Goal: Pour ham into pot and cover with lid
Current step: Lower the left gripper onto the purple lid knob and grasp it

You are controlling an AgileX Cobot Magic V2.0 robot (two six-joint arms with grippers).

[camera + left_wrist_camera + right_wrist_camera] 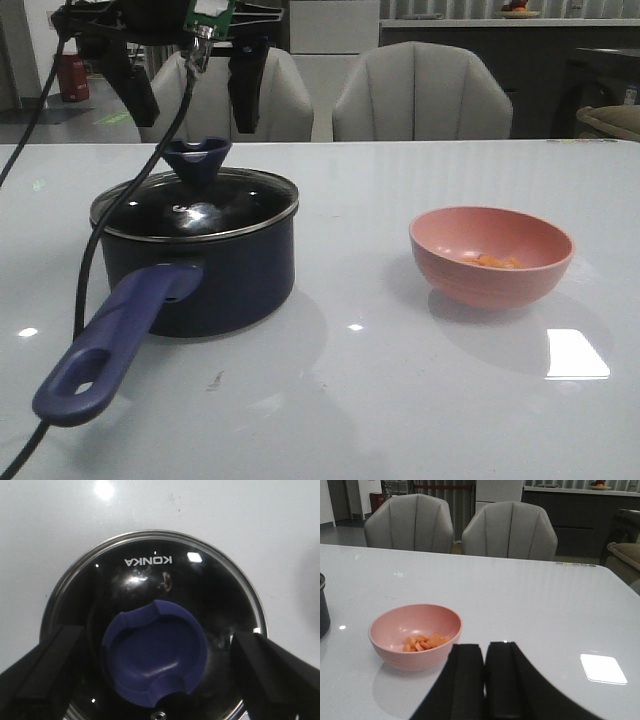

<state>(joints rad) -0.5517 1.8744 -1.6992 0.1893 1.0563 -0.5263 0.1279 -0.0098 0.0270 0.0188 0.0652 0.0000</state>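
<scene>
Left gripper [193, 92] hangs directly above the lid [195, 205], jaws spread wide, one finger either side of the blue knob [155, 652] and clear of it. Lid sits flat on the pot [200, 275], handle [110, 345] pointing toward the camera. Right gripper [485, 680] is clenched on nothing, fingers pressed together, low over the table [400, 390]. Ham [425, 642] lies in the pink bowl [415, 635], just ahead of that gripper and slightly to its left.

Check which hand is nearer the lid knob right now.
Left. The left hand hangs open just above the lid knob, fingers on either side of it. The right hand is shut, off by the pink bowl.
</scene>
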